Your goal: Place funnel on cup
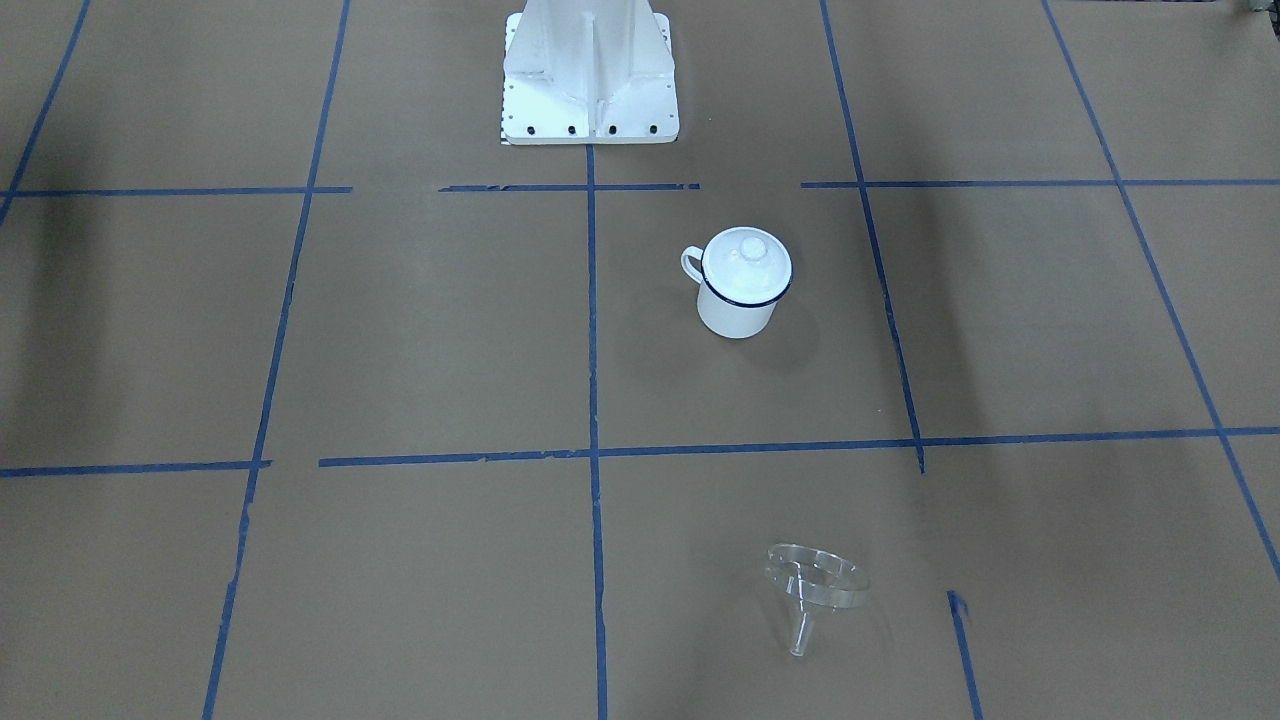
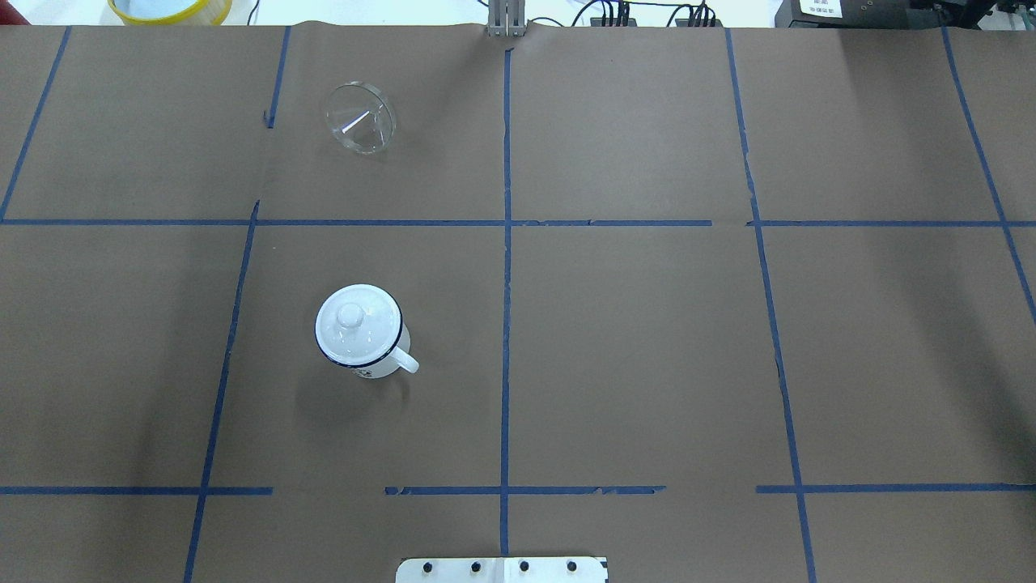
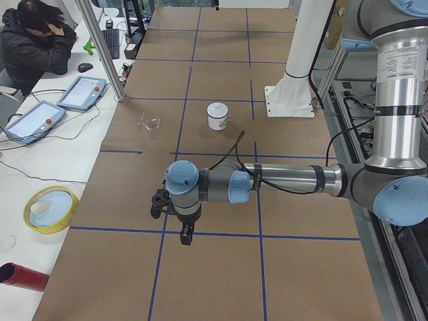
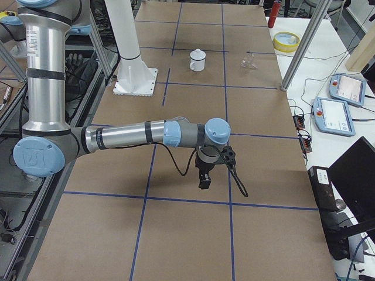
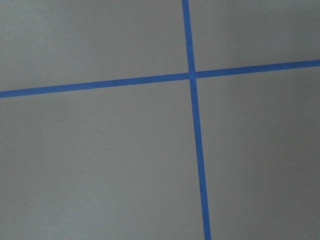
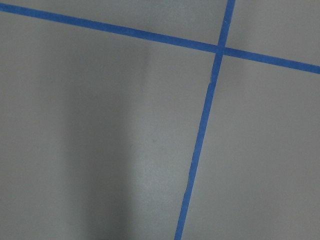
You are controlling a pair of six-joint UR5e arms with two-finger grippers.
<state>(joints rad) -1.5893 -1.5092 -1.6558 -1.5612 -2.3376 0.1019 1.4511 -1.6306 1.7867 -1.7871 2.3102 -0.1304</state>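
The cup (image 1: 738,305) is a white enamel mug with a dark blue rim. It stands upright on the brown paper and also shows in the overhead view (image 2: 380,364). A round white knobbed lid (image 2: 356,322) sits on it. The clear funnel (image 1: 815,585) lies tipped on its side near the table's far edge, apart from the cup, and also shows overhead (image 2: 360,119). My left gripper (image 3: 186,235) hangs over the table's left end, far from both. My right gripper (image 4: 203,178) hangs over the right end. I cannot tell whether either is open. Both wrist views show only paper and blue tape.
The white robot pedestal (image 1: 590,75) stands behind the cup. Off the paper on the operators' side are a yellow bowl (image 3: 50,208), a red cylinder (image 3: 23,277), teach pendants (image 3: 37,120), a metal post (image 3: 100,50) and a seated person (image 3: 33,40).
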